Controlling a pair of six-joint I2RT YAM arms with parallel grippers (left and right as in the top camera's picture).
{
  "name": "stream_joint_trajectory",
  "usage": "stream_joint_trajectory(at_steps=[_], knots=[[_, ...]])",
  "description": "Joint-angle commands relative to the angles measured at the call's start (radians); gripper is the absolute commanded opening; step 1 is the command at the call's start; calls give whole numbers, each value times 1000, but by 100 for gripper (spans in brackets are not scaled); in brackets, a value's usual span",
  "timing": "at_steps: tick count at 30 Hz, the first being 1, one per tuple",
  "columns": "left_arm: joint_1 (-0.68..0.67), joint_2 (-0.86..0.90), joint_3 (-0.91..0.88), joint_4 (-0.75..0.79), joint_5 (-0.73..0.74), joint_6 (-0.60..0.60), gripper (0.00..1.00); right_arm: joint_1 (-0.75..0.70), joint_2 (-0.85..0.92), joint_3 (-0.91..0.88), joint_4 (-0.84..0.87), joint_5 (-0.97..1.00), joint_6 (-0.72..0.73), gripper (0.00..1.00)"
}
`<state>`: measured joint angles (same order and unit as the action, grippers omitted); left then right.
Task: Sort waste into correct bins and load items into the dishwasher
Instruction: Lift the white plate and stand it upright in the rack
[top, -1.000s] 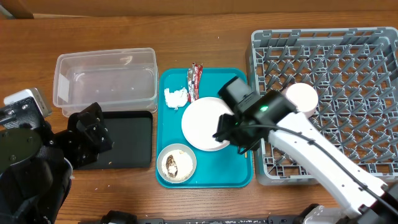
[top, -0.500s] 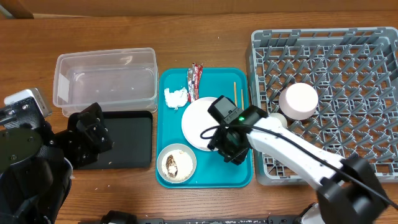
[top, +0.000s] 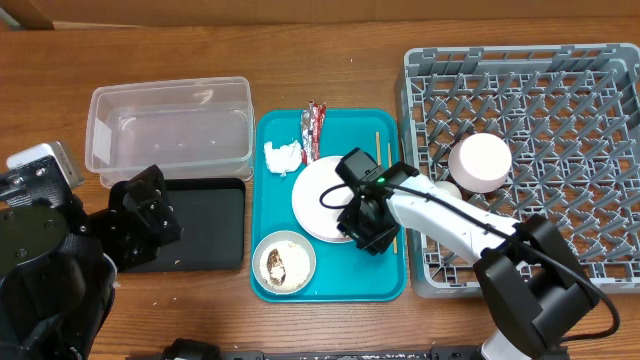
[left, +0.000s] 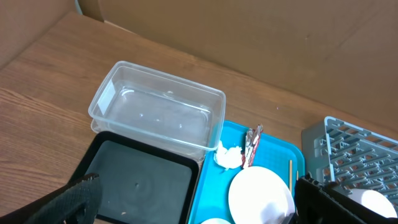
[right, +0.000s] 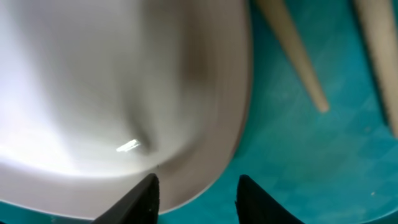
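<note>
The round pale plate lies on the teal tray. My right gripper is low over the plate's lower right rim. In the right wrist view its fingers are open, one over the plate, one over bare tray beside the rim. The chopsticks lie just right of it. A white tissue, a red-and-silver wrapper and a grey-rimmed bowl holding food scraps are also on the tray. My left gripper is open and empty over the black tray.
The clear tub stands behind the black tray. The grey dish rack is at the right, holding an upturned pink bowl and a small white cup. The left wrist view shows the tub, black tray and plate.
My right gripper has moved down to the plate's lower right rim. The left arm has not moved.
</note>
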<state>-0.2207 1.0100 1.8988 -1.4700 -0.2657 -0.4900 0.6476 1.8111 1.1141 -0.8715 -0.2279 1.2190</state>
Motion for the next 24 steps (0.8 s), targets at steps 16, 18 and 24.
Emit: stream_joint_trajectory(at_steps=[16,18,24], knots=[[7,-2,-3,3,-3,22,100,-69,56,45,-56,71,-108,4],[7,-2,-3,3,-4,22,100,-76,55,79,-87,99,-131,4],[7,-2,-3,3,-3,22,100,-77,31,221,-197,238,-182,4]])
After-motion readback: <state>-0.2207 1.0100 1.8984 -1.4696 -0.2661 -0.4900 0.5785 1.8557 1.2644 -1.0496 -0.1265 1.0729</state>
